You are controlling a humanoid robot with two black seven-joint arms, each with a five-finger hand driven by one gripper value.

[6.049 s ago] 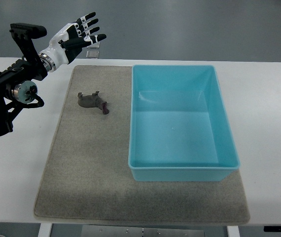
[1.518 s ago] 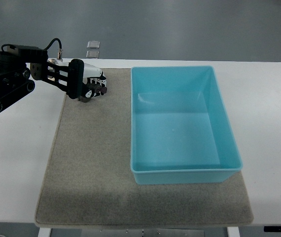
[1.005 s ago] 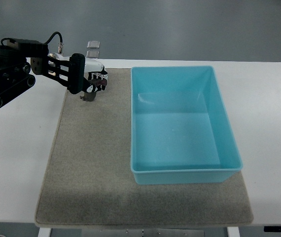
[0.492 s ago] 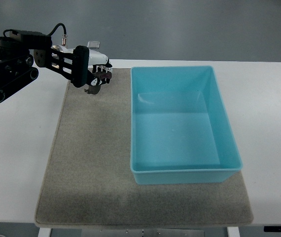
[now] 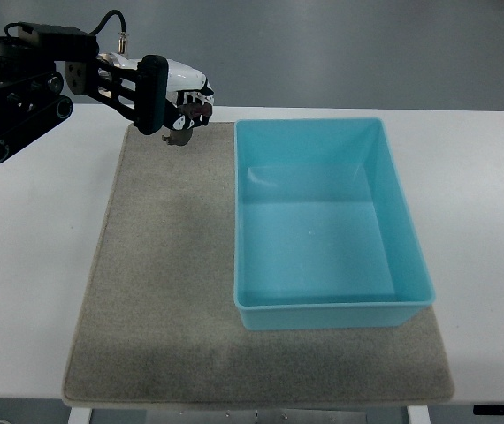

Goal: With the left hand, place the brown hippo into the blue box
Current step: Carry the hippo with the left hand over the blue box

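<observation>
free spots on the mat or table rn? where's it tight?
Bare: the grey mat left of and in front of the blue box, whose floor is empty too, and the white table on both sides. Tight only at the mat's far-left corner, where the left hand holds the brown hippo.

White table [image 5: 486,185], grey mat [image 5: 159,291] on it; grey floor [image 5: 340,49] beyond.
</observation>
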